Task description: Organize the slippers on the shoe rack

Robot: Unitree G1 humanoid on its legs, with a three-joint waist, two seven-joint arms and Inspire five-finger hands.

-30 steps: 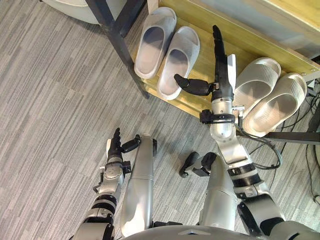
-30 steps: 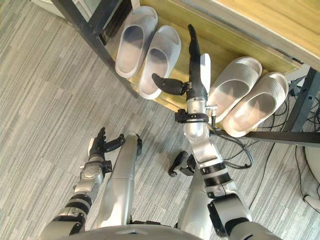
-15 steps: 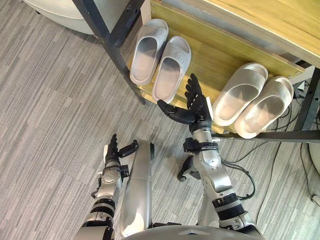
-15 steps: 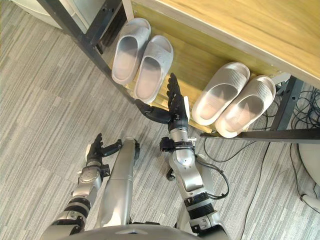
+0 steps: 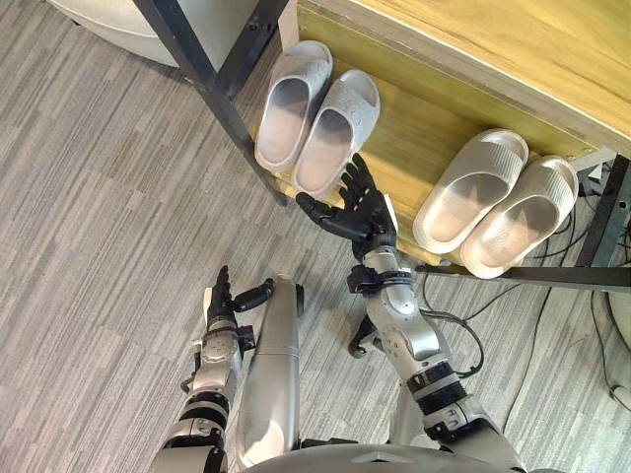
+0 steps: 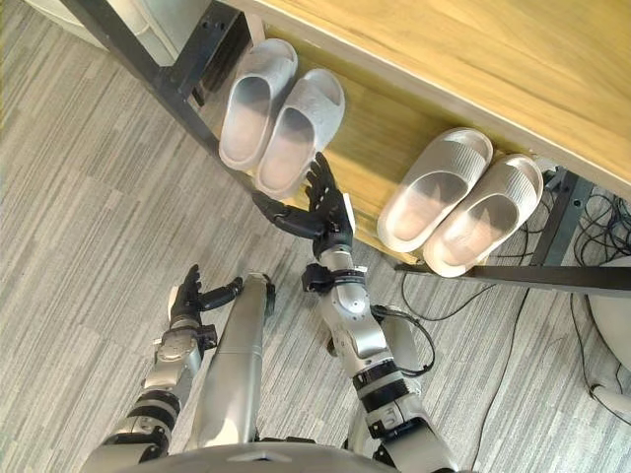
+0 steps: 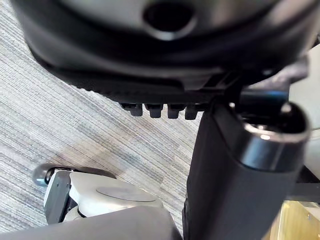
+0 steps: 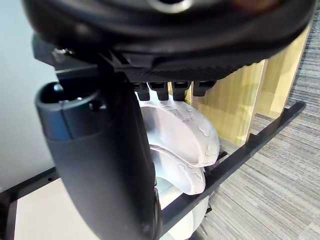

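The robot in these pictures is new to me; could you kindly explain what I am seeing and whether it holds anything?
It is a humanoid robot with two silver arms and dark fingered hands. Two wide pictures come from cameras on its head, looking down; two close ones from cameras on its wrists. The wooden shoe rack bears two pairs of pale slippers, the left pair and the right pair. The right hand is open near the rack's front edge, holding nothing; the left hand hangs open over the grey floor.
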